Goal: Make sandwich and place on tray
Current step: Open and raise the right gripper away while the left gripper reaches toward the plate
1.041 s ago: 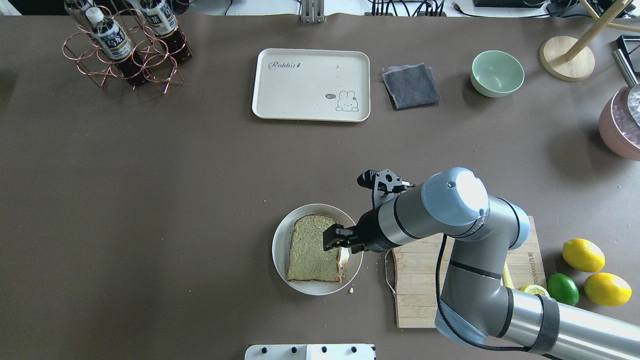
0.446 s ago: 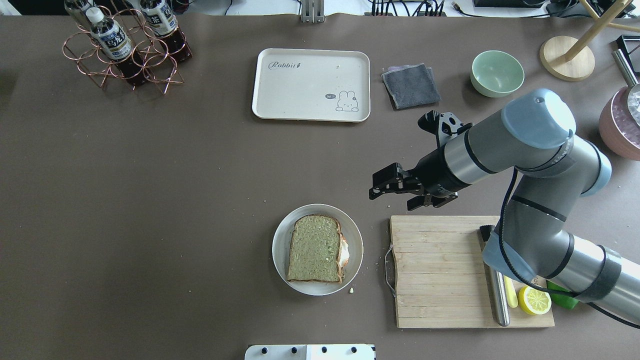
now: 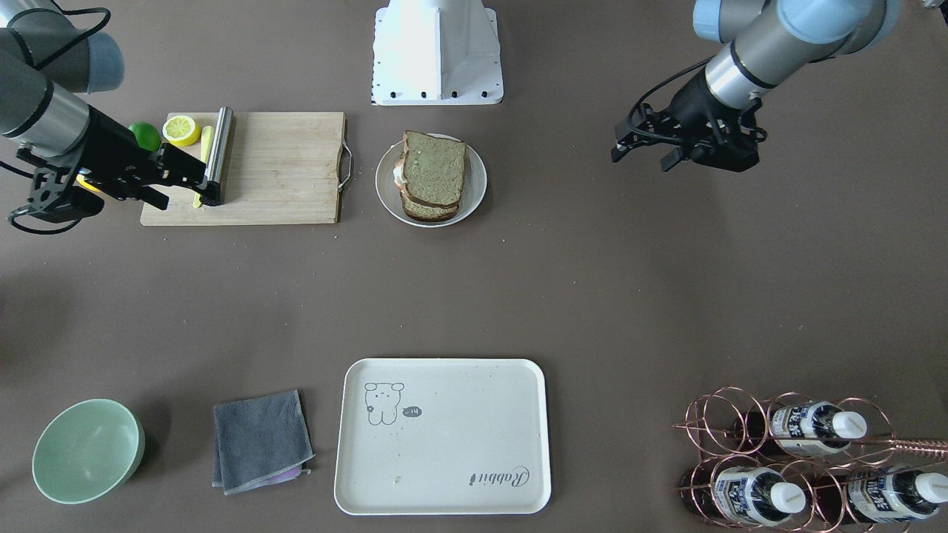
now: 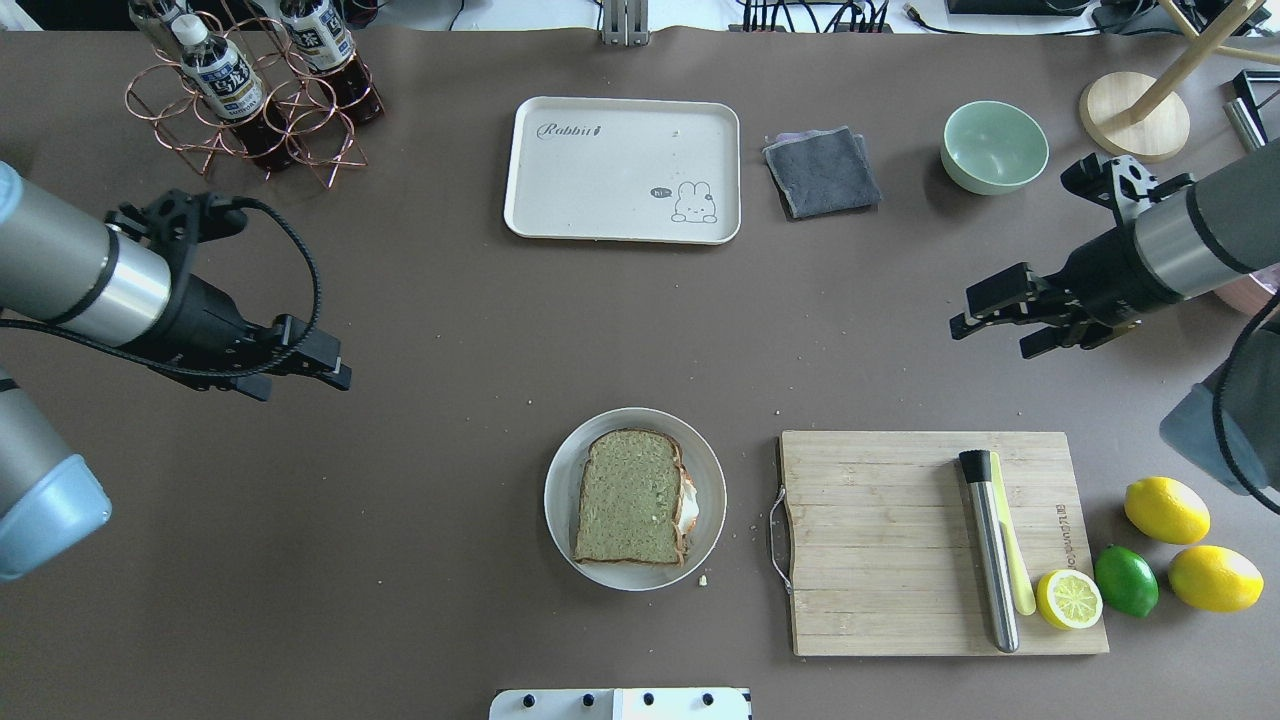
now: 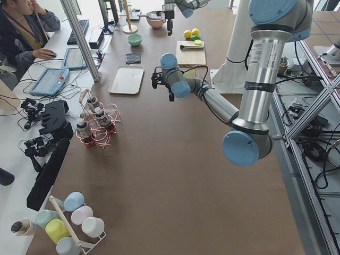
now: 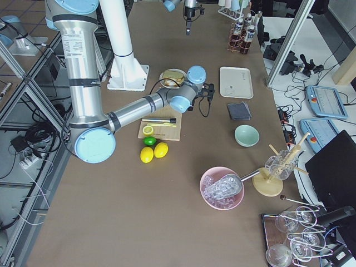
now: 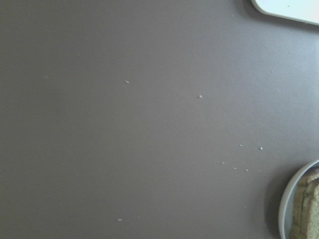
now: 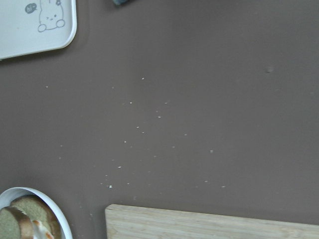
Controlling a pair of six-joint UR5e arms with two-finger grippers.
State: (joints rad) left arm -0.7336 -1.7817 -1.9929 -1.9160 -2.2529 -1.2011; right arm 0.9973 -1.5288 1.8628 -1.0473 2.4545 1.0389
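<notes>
The sandwich, two bread slices with a fried egg showing at its right edge, lies on a round white plate at the table's near middle; it also shows in the front view. The cream tray lies bare at the far middle, apart from the plate. My left gripper hangs open and empty over bare table, well left of the plate. My right gripper hangs open and empty above the table, beyond the wooden cutting board's far edge.
The wooden cutting board right of the plate carries a steel-handled tool and a half lemon. Two lemons and a lime lie beside it. A grey cloth, green bowl and bottle rack stand at the back.
My right gripper has left the sandwich and moved far to the right and back, open and empty. My left arm has come into view on the left. The sandwich has not moved.
</notes>
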